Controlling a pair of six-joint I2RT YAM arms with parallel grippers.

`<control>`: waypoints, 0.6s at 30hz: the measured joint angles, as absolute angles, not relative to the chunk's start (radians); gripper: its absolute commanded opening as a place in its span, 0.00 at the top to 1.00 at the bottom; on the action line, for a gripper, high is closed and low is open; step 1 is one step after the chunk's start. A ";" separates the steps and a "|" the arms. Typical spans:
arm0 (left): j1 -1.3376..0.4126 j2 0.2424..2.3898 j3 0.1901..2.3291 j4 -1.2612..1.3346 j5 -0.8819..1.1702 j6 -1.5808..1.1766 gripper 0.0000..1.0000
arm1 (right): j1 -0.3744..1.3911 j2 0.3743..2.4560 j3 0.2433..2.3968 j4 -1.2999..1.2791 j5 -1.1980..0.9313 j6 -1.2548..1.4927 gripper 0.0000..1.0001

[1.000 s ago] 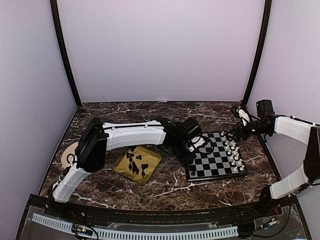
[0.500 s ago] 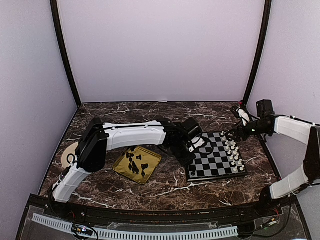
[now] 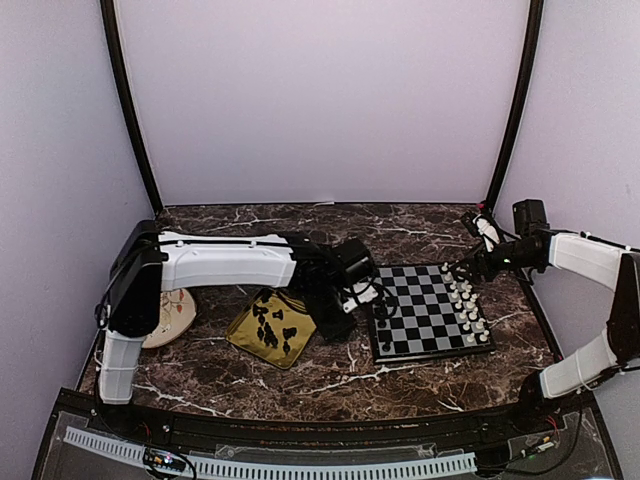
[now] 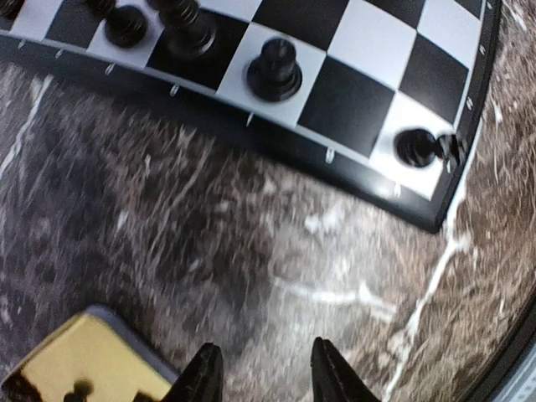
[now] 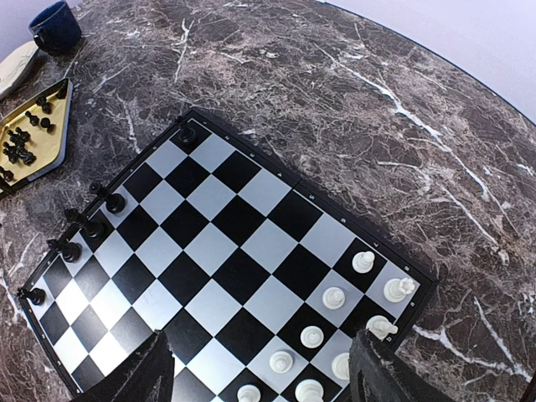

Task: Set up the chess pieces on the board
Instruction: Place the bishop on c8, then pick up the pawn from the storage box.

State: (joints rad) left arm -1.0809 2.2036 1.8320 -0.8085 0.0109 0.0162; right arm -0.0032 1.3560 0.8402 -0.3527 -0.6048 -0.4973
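The board (image 3: 428, 318) lies right of centre on the marble. White chess pieces (image 3: 466, 305) stand along its right edge and a few black ones (image 3: 383, 312) along its left edge. More black pieces (image 3: 270, 327) lie in the gold tray (image 3: 243, 335). My left gripper (image 3: 345, 312) hangs open and empty over the marble between tray and board; in the left wrist view its fingertips (image 4: 205, 377) frame bare marble, with black pieces (image 4: 274, 71) on the board's edge above. My right gripper (image 5: 264, 368) is wide open above the board (image 5: 243, 218), near the white pieces (image 5: 333, 297).
A round floral plate (image 3: 170, 312) sits left of the tray, beside the left arm. A blue mug (image 5: 57, 27) stands beyond the tray (image 5: 52, 134) in the right wrist view. Purple walls and dark posts enclose the table.
The left arm has drawn back leftwards from the board's left edge toward the tray, and its jaws have opened. The plate now shows. The right arm has stayed still.
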 measured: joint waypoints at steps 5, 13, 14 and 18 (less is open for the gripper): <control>-1.061 1.963 1.637 -0.817 -0.043 0.007 0.57 | -0.003 1.357 0.840 -0.353 -0.604 -0.497 0.29; -0.883 1.806 1.461 -0.803 -0.096 -0.044 0.67 | -0.002 1.357 0.840 -0.353 -0.601 -0.497 0.29; -0.864 1.806 1.448 -0.804 -0.098 -0.049 0.67 | -0.002 1.357 0.840 -0.353 -0.601 -0.497 0.29; -0.823 1.807 1.431 -0.825 -0.099 -0.064 0.67 | -0.002 1.357 0.840 -0.353 -0.600 -0.497 0.29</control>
